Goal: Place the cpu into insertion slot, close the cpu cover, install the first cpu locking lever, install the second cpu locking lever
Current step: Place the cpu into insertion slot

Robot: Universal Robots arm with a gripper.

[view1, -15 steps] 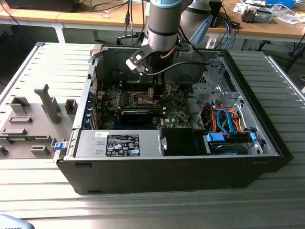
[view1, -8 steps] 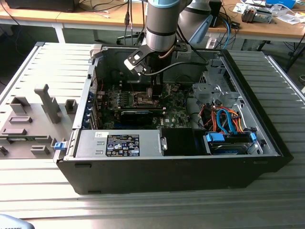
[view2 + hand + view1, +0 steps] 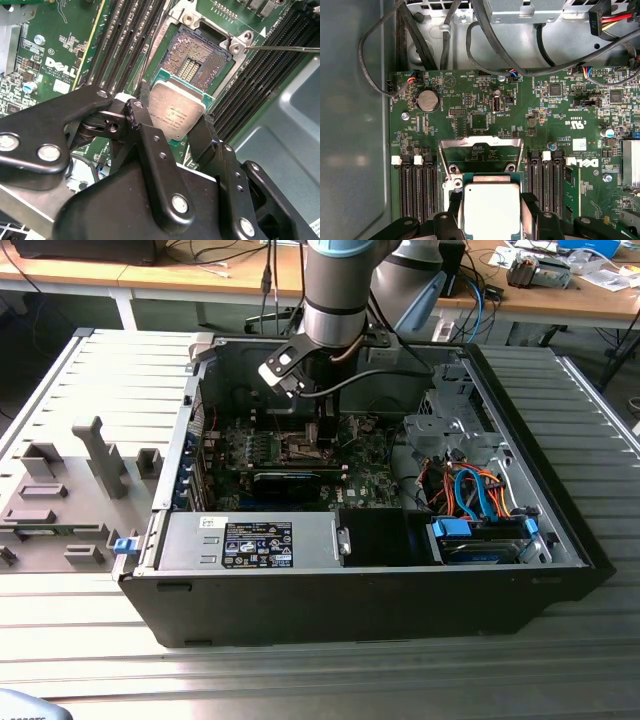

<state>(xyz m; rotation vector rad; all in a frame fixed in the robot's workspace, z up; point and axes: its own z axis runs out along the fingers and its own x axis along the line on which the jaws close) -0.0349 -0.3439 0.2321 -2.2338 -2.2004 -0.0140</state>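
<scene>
On my feed the pale silver-beige square cpu plate (image 3: 177, 114) has a teal-green rim. The square insertion slot (image 3: 197, 52) is dark brown in the middle with a fine grid of coppery dots, framed by dull grey metal. The flat circuit board (image 3: 470, 100) is deep green with white print, and the long plastic memory slots (image 3: 415, 187) are black with white clips. The thin flat cables (image 3: 470, 498) are orange and blue.
</scene>
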